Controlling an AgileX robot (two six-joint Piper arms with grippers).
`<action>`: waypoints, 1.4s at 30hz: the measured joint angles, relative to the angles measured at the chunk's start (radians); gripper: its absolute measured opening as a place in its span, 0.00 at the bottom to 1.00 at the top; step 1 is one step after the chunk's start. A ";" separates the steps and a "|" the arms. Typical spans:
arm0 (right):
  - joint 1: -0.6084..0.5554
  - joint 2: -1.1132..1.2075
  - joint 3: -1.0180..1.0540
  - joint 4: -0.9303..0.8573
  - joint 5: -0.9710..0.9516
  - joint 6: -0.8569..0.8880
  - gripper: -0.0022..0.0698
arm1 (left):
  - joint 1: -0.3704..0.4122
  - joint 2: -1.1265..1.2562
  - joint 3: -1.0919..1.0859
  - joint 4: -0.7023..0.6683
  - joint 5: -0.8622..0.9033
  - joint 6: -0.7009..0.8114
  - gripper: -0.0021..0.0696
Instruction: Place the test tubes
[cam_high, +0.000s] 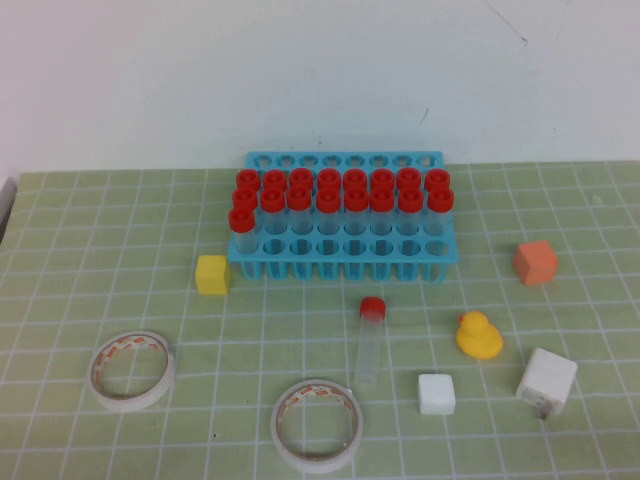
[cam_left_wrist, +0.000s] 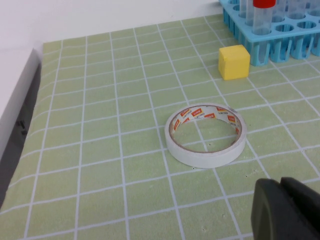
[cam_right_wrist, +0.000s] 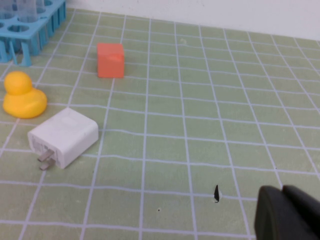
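A blue test tube rack (cam_high: 343, 262) stands at the back of the table (cam_high: 100, 250). I count seventeen red-capped tubes (cam_high: 329, 190) upright in it: two full rows of eight, plus a single tube (cam_high: 241, 230) at the left end of the next row forward. The back row of holes is empty, and so are the other holes along the front.

One loose test tube (cam_high: 369, 345) lies flat on the table in front of the rack, its red cap pointing toward the rack. It lies between the nearer tape roll (cam_high: 317, 423) and a white cube (cam_high: 436, 393).

The left gripper (cam_left_wrist: 281, 186) is back out of the high view on the left side, short of the other tape roll (cam_high: 130, 370), fingers closed on nothing. The right gripper (cam_right_wrist: 283, 192) is back out of the high view on the right side, short of a white charger plug (cam_high: 546, 382), fingers also pressed together and empty. The loose tube lies well apart from both, in the middle ground between them.

Around it are two tape rolls and three cubes, the other two being a yellow cube (cam_high: 212, 274) and an orange cube (cam_high: 535, 262). There is also one rubber duck (cam_high: 479, 335).
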 joint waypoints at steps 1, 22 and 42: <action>0.000 0.000 0.000 0.000 0.000 0.000 0.03 | 0.000 0.000 0.000 0.000 0.000 0.000 0.03; 0.000 0.000 0.012 -0.005 -0.667 0.009 0.03 | 0.000 0.000 0.002 0.002 -0.483 -0.006 0.03; 0.000 0.000 -0.158 0.056 -0.640 0.229 0.03 | 0.000 0.000 -0.181 0.211 -0.535 -0.172 0.03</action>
